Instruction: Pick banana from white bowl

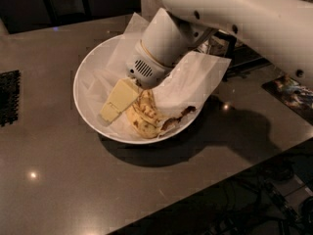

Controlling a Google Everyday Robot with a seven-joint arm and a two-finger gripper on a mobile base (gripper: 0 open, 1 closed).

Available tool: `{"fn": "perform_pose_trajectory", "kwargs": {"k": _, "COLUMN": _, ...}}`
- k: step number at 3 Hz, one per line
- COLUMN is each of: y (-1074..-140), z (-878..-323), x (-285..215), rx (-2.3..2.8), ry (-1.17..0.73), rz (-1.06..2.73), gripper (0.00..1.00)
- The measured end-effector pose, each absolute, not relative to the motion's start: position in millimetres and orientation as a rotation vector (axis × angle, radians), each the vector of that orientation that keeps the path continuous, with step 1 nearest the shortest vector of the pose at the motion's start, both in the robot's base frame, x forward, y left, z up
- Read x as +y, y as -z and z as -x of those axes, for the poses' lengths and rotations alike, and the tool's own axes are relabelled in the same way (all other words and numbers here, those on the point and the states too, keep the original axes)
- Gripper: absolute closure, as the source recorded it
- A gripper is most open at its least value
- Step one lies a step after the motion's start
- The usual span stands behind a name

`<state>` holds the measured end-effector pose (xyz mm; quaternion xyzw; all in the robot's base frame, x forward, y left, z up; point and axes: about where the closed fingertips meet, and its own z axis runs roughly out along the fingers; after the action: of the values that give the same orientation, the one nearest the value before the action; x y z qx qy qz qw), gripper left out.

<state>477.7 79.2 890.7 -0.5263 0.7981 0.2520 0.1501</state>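
The white bowl (82, 99) sits on the dark grey counter, lined with white paper (195, 77). A spotted, browned yellow banana (145, 115) lies at the bowl's near side. My gripper (123, 105) reaches down into the bowl from the upper right, just above a pale yellow block lying right beside the banana's left side and touching or nearly touching it. The white wrist (156, 48) and arm cover the bowl's far right part.
A black mesh mat (9, 97) lies at the counter's left edge. The counter's near edge runs diagonally at the lower right, with cables on the floor (264, 195) below. A dark printed object (293, 89) lies at the right.
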Motion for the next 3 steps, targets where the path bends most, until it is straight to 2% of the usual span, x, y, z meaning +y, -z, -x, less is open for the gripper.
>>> {"fn": "perform_pose_trajectory", "kwargs": {"k": 1, "y": -891.1, "z": -478.8, "x": 80.0, "rx": 2.296, "ry": -0.696, "rz": 1.513, "gripper": 0.14}}
{"fn": "perform_pose_trajectory", "kwargs": {"k": 2, "y": -889.8, "z": -486.5, "x": 80.0, "rx": 2.328, "ry": -0.551, "rz": 1.491, "gripper": 0.01}}
{"fn": "perform_pose_trajectory", "kwargs": {"k": 3, "y": -889.5, "z": -499.5, "x": 77.9, "rx": 2.378, "ry": -0.324, "rz": 1.424, "gripper": 0.0}}
